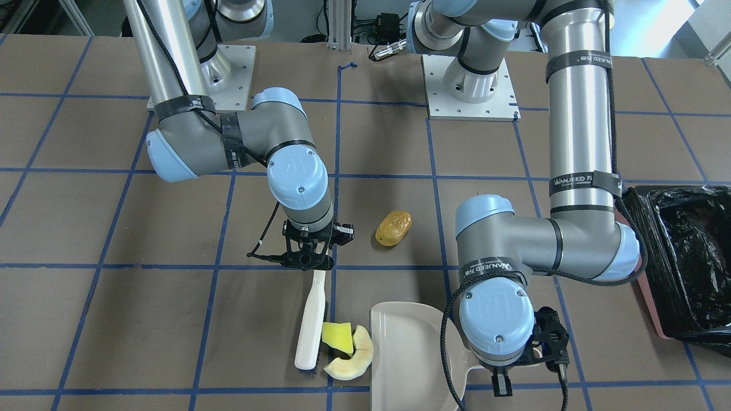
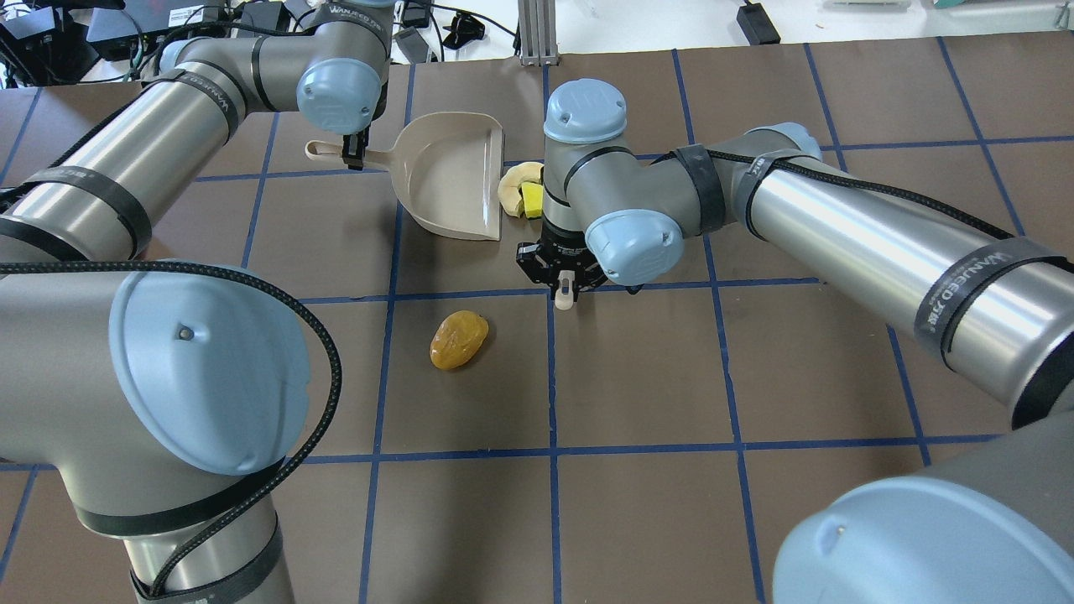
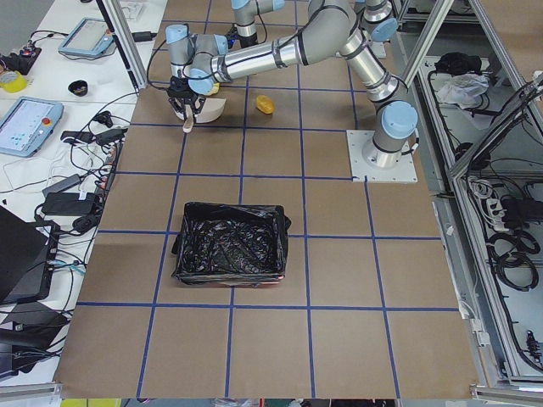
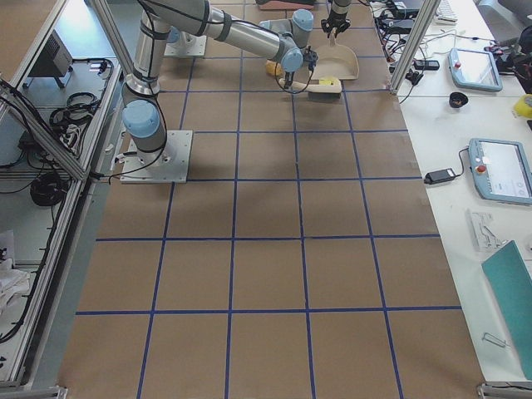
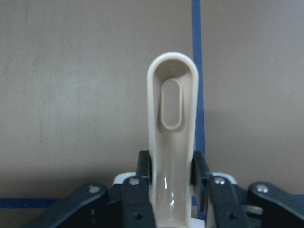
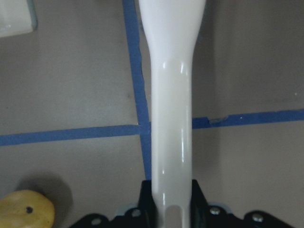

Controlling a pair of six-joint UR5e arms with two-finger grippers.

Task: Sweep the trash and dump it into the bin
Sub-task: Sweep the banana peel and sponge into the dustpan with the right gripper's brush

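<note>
The trash is three scraps on the desk (image 1: 114, 228). A glossy amber lump (image 1: 393, 228) lies alone. Nearer in the front view, a flat yellow wedge (image 1: 337, 336) touches a cream crescent (image 1: 353, 359), with the brush (image 1: 311, 328) on their left and the dustpan (image 1: 400, 348) mouth on their right. The black-lined bin (image 3: 231, 209) stands well apart, cut off at that view's right edge. The right pincer (image 6: 172, 204) pinches the brush handle and the left pincer (image 5: 172, 190) the dustpan handle. The bristles barely show, and the left arm (image 1: 497, 319) covers part of the dustpan.
</note>
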